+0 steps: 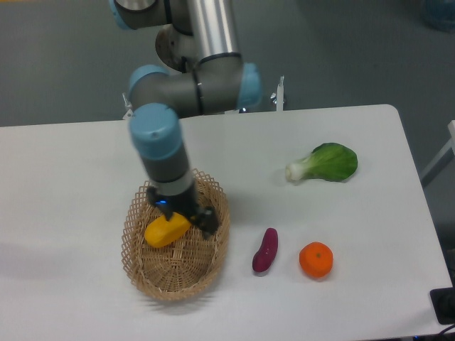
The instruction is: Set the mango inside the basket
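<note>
The yellow-orange mango (166,231) lies on its side inside the oval wicker basket (151,284), toward the basket's left half. My gripper (198,217) hangs over the basket's right half, just right of the mango's end. It is open with nothing held between its fingers. One dark fingertip (209,223) shows near the basket's right rim; the other shows by the mango.
A purple sweet potato (265,250) and a round orange (316,259) lie right of the basket. A leafy green vegetable (325,163) sits at the back right. The white table's (71,177) front edge runs close below the basket.
</note>
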